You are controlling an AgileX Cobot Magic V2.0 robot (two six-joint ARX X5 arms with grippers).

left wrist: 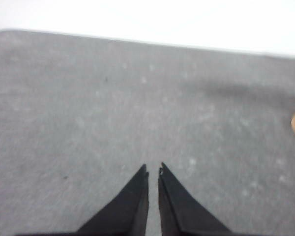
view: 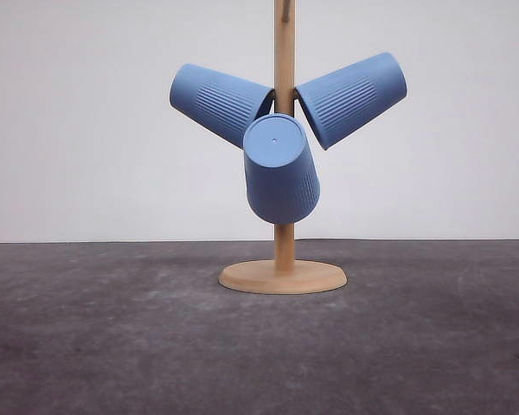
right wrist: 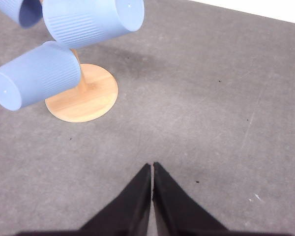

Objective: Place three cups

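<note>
Cups: three light-blue ribbed cups are hanging on a wooden stand (view: 283, 259), all mouth-inward toward the post, bottoms pointing outward.
Left cup (view: 218, 102): it is tilting up and away to the left of the post.
Right cup (view: 353, 98): it is tilting up and away to the right of the post, mirroring the left one.
Front cup (view: 280, 171): it is sitting lower than the other two, in front of the post, its flat round bottom facing the front camera.
Stand: its round wooden base is resting on the grey tabletop (view: 112, 346), the post rising straight up from the middle of the base.
Left gripper (left wrist: 153, 169): its dark jaws are hovering over bare tabletop with nothing between them, the tips nearly meeting with only a thin slit showing.
Right gripper (right wrist: 152, 165): its jaws are pressing together and gripping nothing, well apart from the stand's base, with the cups beyond them in the right wrist view.
</note>
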